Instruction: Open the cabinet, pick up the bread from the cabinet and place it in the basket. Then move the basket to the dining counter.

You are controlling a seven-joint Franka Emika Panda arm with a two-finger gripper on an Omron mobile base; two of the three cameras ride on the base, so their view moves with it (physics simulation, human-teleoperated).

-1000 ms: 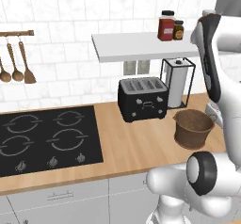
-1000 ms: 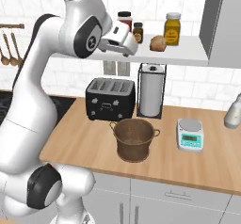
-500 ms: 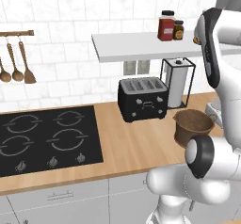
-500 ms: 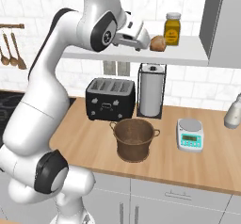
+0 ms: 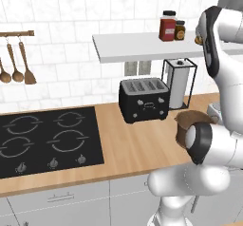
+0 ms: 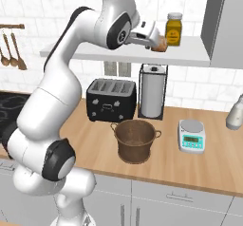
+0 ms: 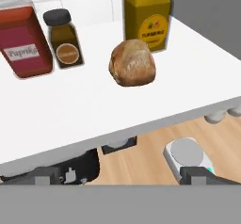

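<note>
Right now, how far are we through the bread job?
Done: the cabinet is open, its shelf exposed. In hand: the gripper is up at shelf height beside the bread, which sits free on the shelf between the jars; the hand view shows the fingers wide apart, nothing gripped. Left: grasp the bread, drop it into the empty basket on the worktop, then take the basket to the dining counter.

White shelf [image 7: 70, 119] lies bare in front of the round golden-brown bun [image 7: 132, 63], with yellow-filled jar [image 7: 147, 16] just behind and small dark-lidded spice jar [image 7: 63, 38] beside it.
</note>
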